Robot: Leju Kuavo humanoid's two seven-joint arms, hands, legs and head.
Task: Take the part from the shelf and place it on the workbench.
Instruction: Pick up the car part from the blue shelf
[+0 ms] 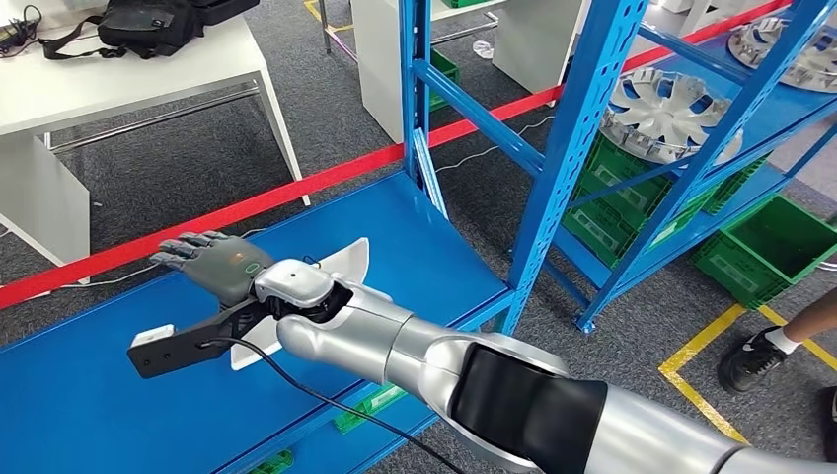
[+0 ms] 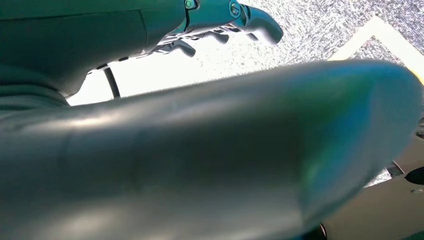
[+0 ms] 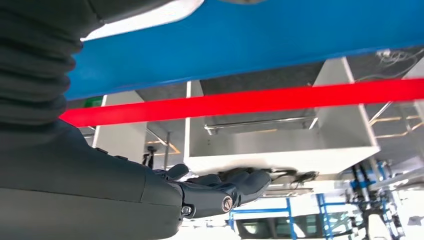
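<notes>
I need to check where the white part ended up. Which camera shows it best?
The head view: the white part lies flat on the blue workbench, partly hidden under the right hand. The right wrist view catches just a white edge; the left wrist view looks elsewhere.

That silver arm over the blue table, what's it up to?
It belongs to a humanoid robot moving a part from a shelf to a workbench. Its right hand is stretched over the blue workbench, fingers flat, above a white part that lies on the surface. Whether the hand touches the part can't be told. More round white parts sit on the blue shelf nearby. A person's shoe shows at the edge.
</notes>
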